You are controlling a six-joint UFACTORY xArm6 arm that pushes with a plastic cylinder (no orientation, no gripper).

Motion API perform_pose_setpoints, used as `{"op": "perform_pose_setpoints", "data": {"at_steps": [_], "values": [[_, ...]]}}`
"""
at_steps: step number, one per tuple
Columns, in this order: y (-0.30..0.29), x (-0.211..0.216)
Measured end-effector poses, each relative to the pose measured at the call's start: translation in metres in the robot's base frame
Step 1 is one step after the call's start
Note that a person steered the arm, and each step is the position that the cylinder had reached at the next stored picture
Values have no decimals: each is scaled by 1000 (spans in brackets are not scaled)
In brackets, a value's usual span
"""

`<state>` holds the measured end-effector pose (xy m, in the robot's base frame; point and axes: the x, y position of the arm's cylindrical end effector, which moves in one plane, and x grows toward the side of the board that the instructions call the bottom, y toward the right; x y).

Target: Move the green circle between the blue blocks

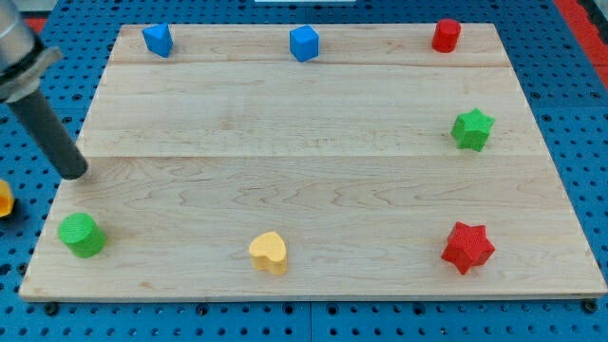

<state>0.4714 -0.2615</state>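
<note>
1. The arm ends in a straight dark rod. Its tip (74,174) sits at the left edge of the wooden table (285,142). It touches no block.
2. No claw shows on the rod, so I cannot tell whether anything is spread, pressed together or pinching.
3. The green circle (82,235) stands near the tip, just toward the view's bottom from it. It is close to the table's bottom-left corner, with a clear gap between it and the rod.
4. The nearer blue block (158,40) lies well apart from the tip, up toward the view's top and a little to the right. It looks wedge-like.
5. The second blue block (304,43), a cube, is farther right along the same top edge, well apart from the first.
6. Bare wood lies between the tip and the two blue blocks, and between the two blocks themselves.
7. The yellow heart (269,253) sits right of the tip and lower, near the bottom edge, well right of the green circle.
8. Far across from the tip, on the view's right, stand a red cylinder (446,35) at the top edge, a green star (472,129) below it, and a red star (467,248) near the bottom.
9. An orange-yellow object (4,199), cut off by the frame, lies left of the tip on the blue perforated base (570,57), off the table.
</note>
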Motion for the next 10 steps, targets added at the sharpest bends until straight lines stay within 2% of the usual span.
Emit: {"op": "perform_pose_setpoints", "data": {"at_steps": [1, 2, 3, 4, 5, 7, 8, 10], "values": [[-39, 75], [-17, 88], [86, 71], [78, 107], [99, 125], [165, 40], [201, 73], [311, 52]]}}
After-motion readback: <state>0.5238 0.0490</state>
